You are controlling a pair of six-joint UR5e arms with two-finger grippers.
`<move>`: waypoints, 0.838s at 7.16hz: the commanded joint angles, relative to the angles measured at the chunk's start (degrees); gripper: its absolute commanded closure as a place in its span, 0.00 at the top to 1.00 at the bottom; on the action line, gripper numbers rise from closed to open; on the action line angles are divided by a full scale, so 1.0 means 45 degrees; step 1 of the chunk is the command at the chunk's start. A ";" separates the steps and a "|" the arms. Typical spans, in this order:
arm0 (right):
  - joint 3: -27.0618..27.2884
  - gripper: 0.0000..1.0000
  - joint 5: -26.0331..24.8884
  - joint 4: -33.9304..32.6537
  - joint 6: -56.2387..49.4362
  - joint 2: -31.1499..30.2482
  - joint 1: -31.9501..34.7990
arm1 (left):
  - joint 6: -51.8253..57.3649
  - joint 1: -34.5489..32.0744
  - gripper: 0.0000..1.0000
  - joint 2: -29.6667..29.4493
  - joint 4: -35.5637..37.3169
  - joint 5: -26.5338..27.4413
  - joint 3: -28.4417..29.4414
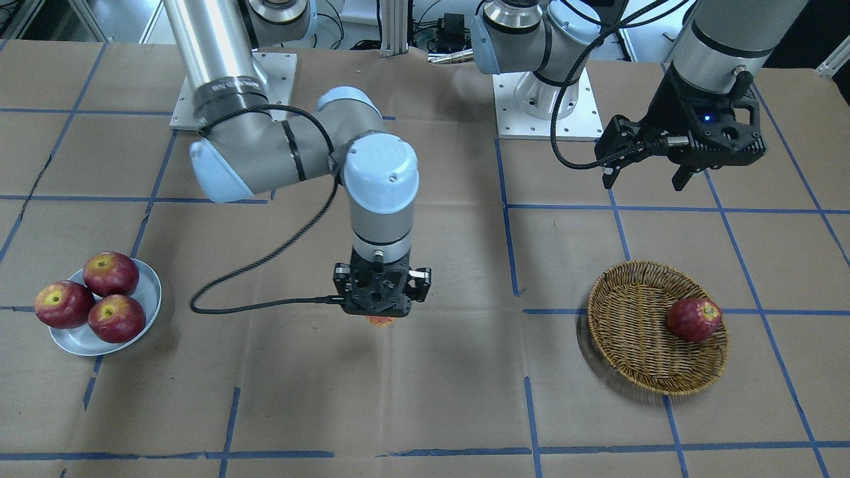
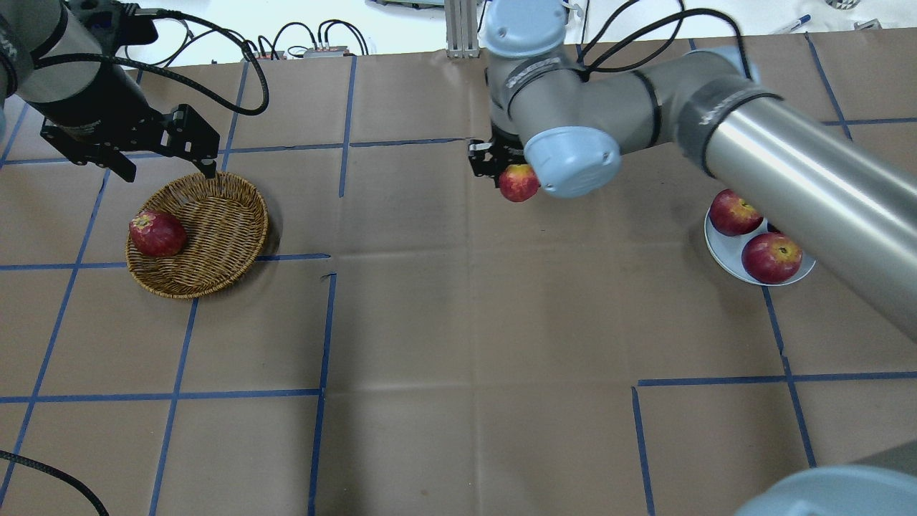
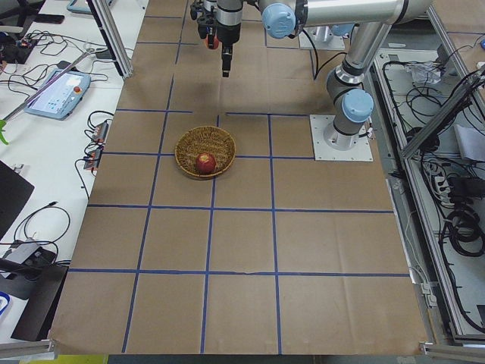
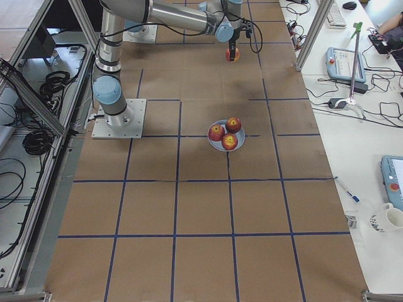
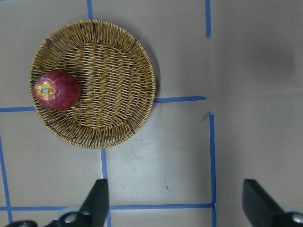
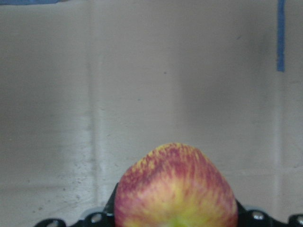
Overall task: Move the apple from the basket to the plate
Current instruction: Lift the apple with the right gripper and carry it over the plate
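Red streaked with yellow-orange, the pale round apple (image 2: 519,183) sits pinched in the right claw (image 2: 514,179), which points straight down over the middle of the brown-paper-covered desk (image 1: 425,398). In the right wrist view the apple's streaked skin fills the lower centre, with black claw parts showing at either side of it and bare paper beyond. It is carried clear of the surface, between the round brown woven wicker basket (image 2: 215,215) and the small round grey-white plate (image 1: 149,292), and well apart from both.

One dark red apple (image 1: 694,320) lies in the basket, against the wall on the side away from the plate. On the plate three more dark red apples (image 1: 111,273) sit crowded together, touching, one of them overhanging the rim. In the overhead view the right arm covers part of the plate, so only two of the three show there.

The left claw (image 1: 647,178) hangs in the air near the basket, by its rim on the robot's side, its two black fingers (image 5: 97,203) spread wide with nothing between them. Its wrist camera looks down on the whole basket. Blue tape lines (image 2: 322,322) mark the desk into a grid.
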 commanded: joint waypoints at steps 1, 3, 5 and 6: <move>0.0864 0.49 0.0018 0.0502 -0.4216 -0.1248 -0.2901 | -0.0656 -0.0163 0.99 -0.0002 -0.0055 -0.0090 -0.0028; 0.1452 0.49 0.0076 0.0386 -0.7733 -0.1643 -0.5322 | -0.0776 -0.0610 0.99 -0.0099 -0.0055 -0.0091 -0.0028; 0.2463 0.46 0.0368 0.0230 -1.0860 -0.1644 -0.7785 | -0.1087 -0.0807 0.99 -0.0158 -0.0055 -0.0071 -0.0028; 0.3011 0.46 0.0872 -0.0448 -1.1648 -0.1605 -0.8415 | -0.1089 -0.0847 0.99 -0.0178 -0.0075 -0.0071 -0.0047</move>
